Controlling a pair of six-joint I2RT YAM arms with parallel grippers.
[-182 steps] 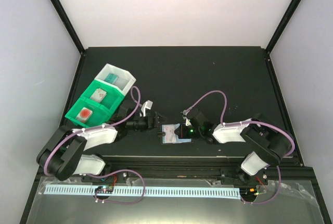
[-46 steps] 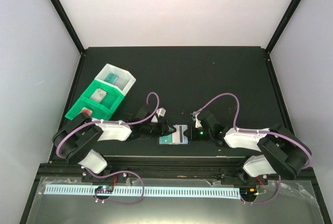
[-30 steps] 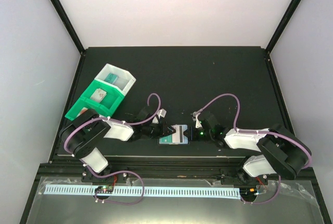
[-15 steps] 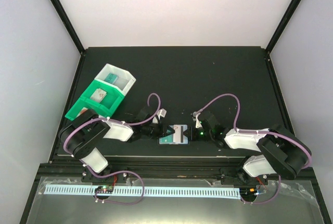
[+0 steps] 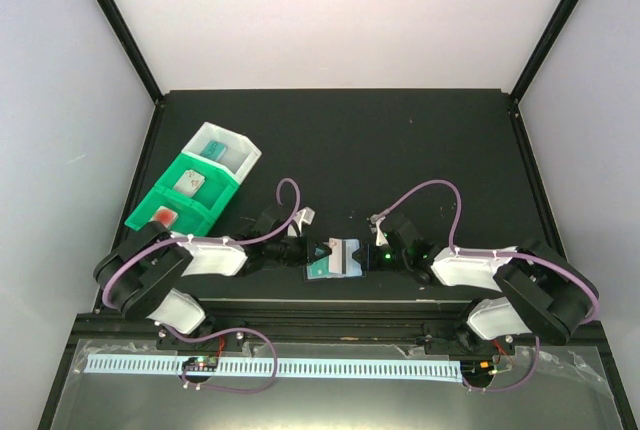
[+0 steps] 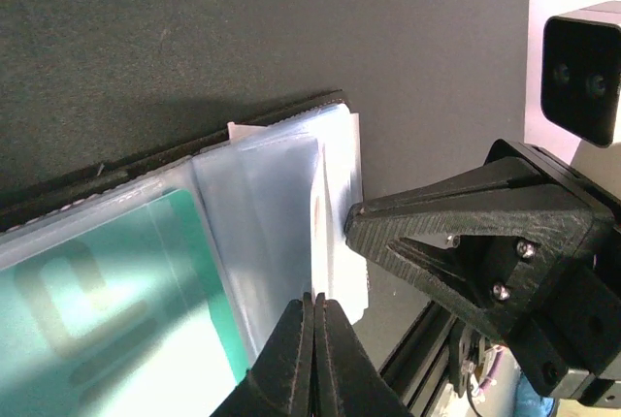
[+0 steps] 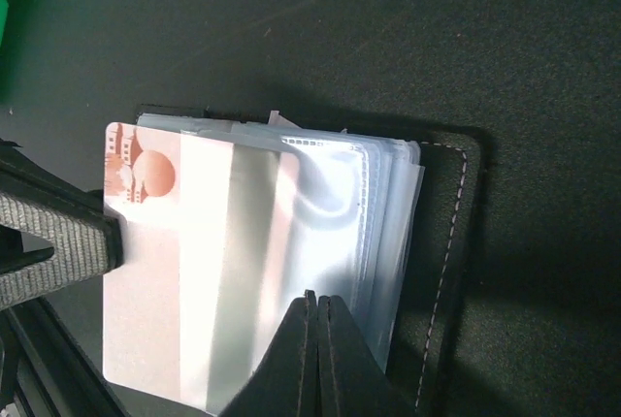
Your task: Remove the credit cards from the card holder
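The card holder [image 5: 346, 256] lies open near the table's front edge, its black cover [image 7: 452, 242] under a stack of clear plastic pockets [image 7: 320, 204]. A pale credit card with a red round mark [image 7: 146, 281] sticks out of a pocket to the left. My left gripper [image 6: 316, 301] is shut on that card's outer edge [image 6: 351, 272]. My right gripper [image 7: 317, 299] is shut, its tips resting on the pockets. A teal card [image 6: 107, 310] sits in another pocket. In the top view the left gripper [image 5: 321, 250] and right gripper [image 5: 367, 255] face each other across the holder.
Green and white bins [image 5: 232, 176] stand at the left, holding a teal card [image 5: 215, 150], a pale card [image 5: 188, 182] and a red-marked one [image 5: 163, 217]. The table's front rail [image 5: 320, 302] runs just in front of the holder.
The left gripper has closed on the card's edge. The left arm has moved slightly to the right. The right arm has moved slightly to the right.
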